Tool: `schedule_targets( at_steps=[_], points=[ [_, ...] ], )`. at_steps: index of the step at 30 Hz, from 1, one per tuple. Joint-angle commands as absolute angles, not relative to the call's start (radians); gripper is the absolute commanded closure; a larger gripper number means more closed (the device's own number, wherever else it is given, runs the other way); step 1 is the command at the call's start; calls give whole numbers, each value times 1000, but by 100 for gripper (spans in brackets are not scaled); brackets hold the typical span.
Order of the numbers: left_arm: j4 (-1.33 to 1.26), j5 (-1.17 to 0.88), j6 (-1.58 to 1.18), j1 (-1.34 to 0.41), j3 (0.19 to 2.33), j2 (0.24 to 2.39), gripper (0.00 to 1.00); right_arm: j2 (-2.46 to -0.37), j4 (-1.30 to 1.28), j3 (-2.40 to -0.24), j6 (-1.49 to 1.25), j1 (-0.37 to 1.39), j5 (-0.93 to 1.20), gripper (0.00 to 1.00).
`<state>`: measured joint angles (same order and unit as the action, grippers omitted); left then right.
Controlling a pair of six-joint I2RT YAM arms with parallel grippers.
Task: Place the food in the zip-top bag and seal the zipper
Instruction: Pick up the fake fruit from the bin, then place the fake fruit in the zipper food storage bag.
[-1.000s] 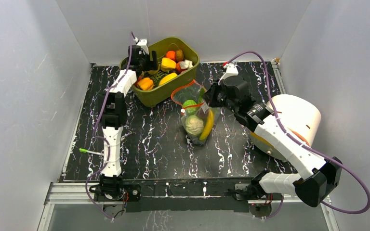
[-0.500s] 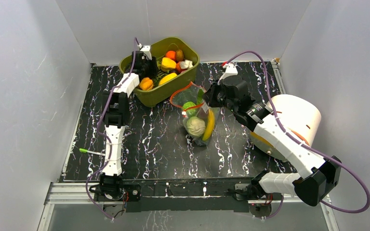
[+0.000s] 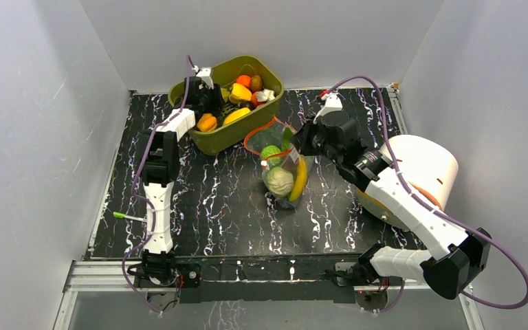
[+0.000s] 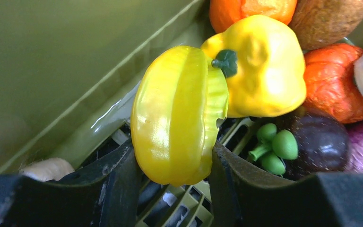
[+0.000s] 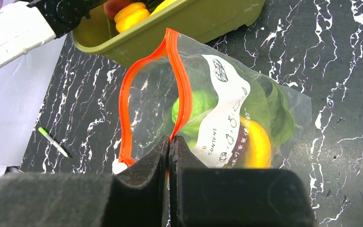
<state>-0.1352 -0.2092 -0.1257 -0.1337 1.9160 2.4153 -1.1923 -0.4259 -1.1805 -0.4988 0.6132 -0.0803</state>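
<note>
The clear zip-top bag stands on the black marble table and holds a pale green cabbage, a yellow banana and a green leaf. My right gripper is shut on the red-orange zipper and holds the mouth open; it also shows in the top view. My left gripper is down inside the olive tub. Its jaws are pressed against both sides of a ridged yellow fruit. A yellow pepper, orange, red and purple pieces lie beside it.
A large white cylinder stands at the right, behind my right arm. A green pen lies near the table's left edge. The tub's wall is close on the left of my left gripper.
My left gripper has shifted a little nearer inside the tub. My right gripper and the bag's mouth have barely moved, and the bag stands as before.
</note>
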Motion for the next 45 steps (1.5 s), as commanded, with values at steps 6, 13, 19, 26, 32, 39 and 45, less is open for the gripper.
schedule_targets(
  at_steps=[6,13,19,26,32,39,45],
  points=[
    [-122,-225,-135,-136,1899,2251,89,-1092,-304,-1142,-499,612,-93,100],
    [-32,-179,-118,-141,1879,2152,85,-1084,-259,-1135,-473,611,-106,100],
    [77,-252,-128,-143,1782,2001,85,-1082,-234,-1114,-515,612,-92,100],
    [138,-408,-182,-156,1675,1852,84,-1117,-214,-1133,-585,611,-114,100],
    [219,-501,-176,-206,1614,1742,84,-1151,-162,-1120,-652,611,-113,100],
    [180,-657,-245,-224,1470,1592,82,-1174,-125,-1097,-723,611,-140,100],
    [144,-797,-313,-230,1366,1496,81,-1202,-124,-1118,-732,612,-152,100]
  ],
)
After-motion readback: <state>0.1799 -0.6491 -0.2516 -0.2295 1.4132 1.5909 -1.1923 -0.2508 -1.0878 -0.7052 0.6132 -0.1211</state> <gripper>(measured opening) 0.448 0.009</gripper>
